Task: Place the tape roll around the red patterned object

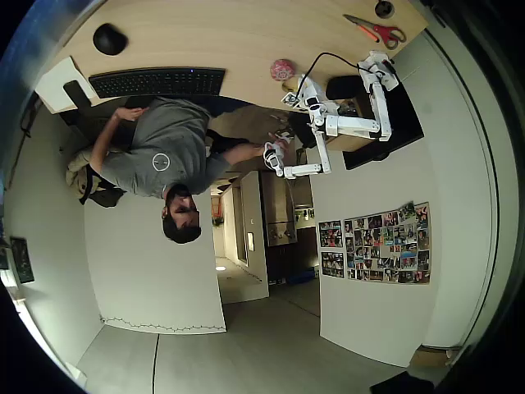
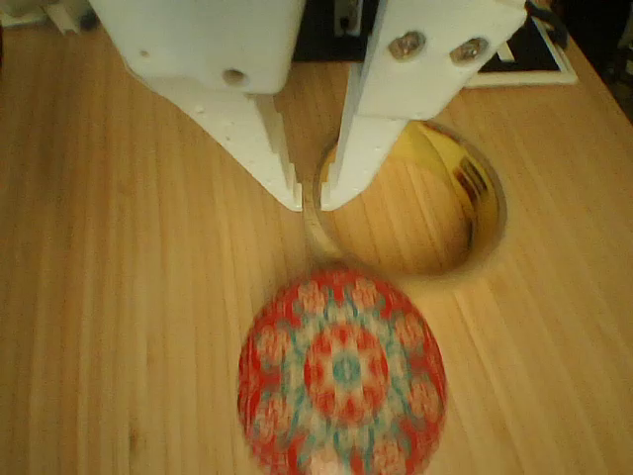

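Wrist view: our gripper (image 2: 311, 203) clamped on near wall of tape roll (image 2: 415, 203), one finger inside ring, one outside. Roll sits just beside red patterned object (image 2: 341, 371) on wooden table (image 2: 119, 297), not yet around it. Ringing step left, we judge.

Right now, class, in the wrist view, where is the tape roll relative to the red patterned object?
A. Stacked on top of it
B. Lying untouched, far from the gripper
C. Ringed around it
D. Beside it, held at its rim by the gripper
D: the gripper pinches the rim of the tape roll, while the red patterned object sits outside the ring, nearer the camera.
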